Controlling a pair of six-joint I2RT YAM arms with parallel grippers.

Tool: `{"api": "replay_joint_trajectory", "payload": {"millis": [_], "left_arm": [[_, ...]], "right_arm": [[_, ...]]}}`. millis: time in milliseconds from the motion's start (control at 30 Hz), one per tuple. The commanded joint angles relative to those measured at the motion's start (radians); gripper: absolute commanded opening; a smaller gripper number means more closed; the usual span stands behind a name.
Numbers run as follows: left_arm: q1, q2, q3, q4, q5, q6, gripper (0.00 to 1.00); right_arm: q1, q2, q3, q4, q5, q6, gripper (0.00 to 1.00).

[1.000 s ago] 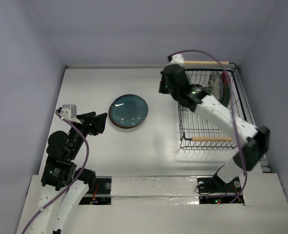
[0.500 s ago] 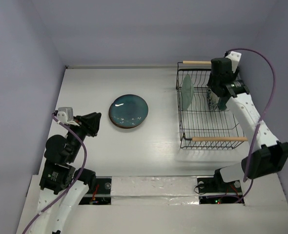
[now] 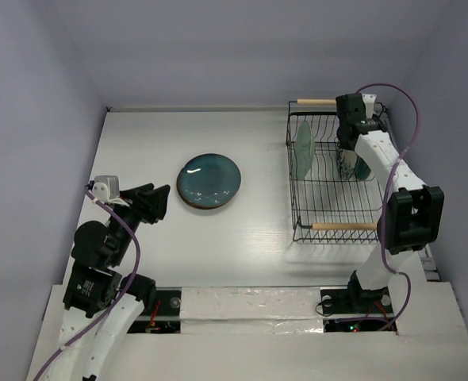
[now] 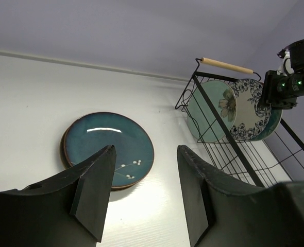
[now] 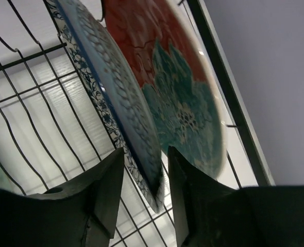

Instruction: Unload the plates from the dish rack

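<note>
A glossy teal plate [image 3: 209, 181] [image 4: 108, 149] lies flat on the white table. The black wire dish rack [image 3: 343, 227] [image 5: 216, 59] stands at the right. In it, on edge, are a pale green plate [image 3: 303, 149] [image 4: 214, 108], a white plate with a blue floral rim [image 5: 116, 87] [image 4: 250, 110] and a red plate with teal flowers [image 5: 162, 62]. My right gripper [image 3: 350, 155] [image 5: 146, 154] reaches down into the rack, its jaws open astride the white plate's rim, with a gap on the left side. My left gripper [image 3: 151, 202] [image 4: 145, 154] hangs open and empty, near-left of the teal plate.
The rack has two wooden rod handles, one far [image 3: 316, 101] [image 4: 226, 65] and one near. Grey walls close in the table on three sides; the rack's right side stands close to the right wall.
My right gripper has moved from the rack's far-left corner to its right side and down over the white plate's rim. The left arm has barely shifted.
</note>
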Motion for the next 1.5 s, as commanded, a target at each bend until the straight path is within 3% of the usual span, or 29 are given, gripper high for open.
{"api": "replay_joint_trajectory", "payload": {"millis": [0, 233, 533, 1033, 1267, 1400, 1467], "left_arm": [[-0.005, -0.017, 0.005, 0.025, -0.011, 0.002, 0.48], [-0.005, -0.011, 0.008, 0.017, -0.032, -0.001, 0.48], [-0.005, -0.009, 0.010, 0.017, -0.035, -0.001, 0.48], [-0.005, -0.003, 0.008, 0.017, -0.035, -0.001, 0.48], [-0.005, 0.000, 0.008, 0.017, -0.035, -0.001, 0.48], [-0.005, 0.000, 0.007, 0.017, -0.034, -0.003, 0.48], [-0.005, 0.001, 0.007, 0.019, -0.034, -0.003, 0.48]], "right_arm": [[0.005, 0.016, 0.062, 0.014, 0.036, -0.053, 0.43], [0.005, 0.067, 0.074, 0.014, 0.088, -0.064, 0.22], [0.016, -0.048, 0.065, 0.042, 0.102, -0.119, 0.01], [0.083, -0.292, 0.155, -0.035, 0.155, -0.061, 0.00], [0.093, -0.522, 0.149, 0.037, -0.041, 0.019, 0.00], [0.120, -0.619, 0.083, 0.145, -0.281, 0.098, 0.00], [0.149, -0.643, -0.013, 0.295, -0.488, 0.166, 0.00]]}}
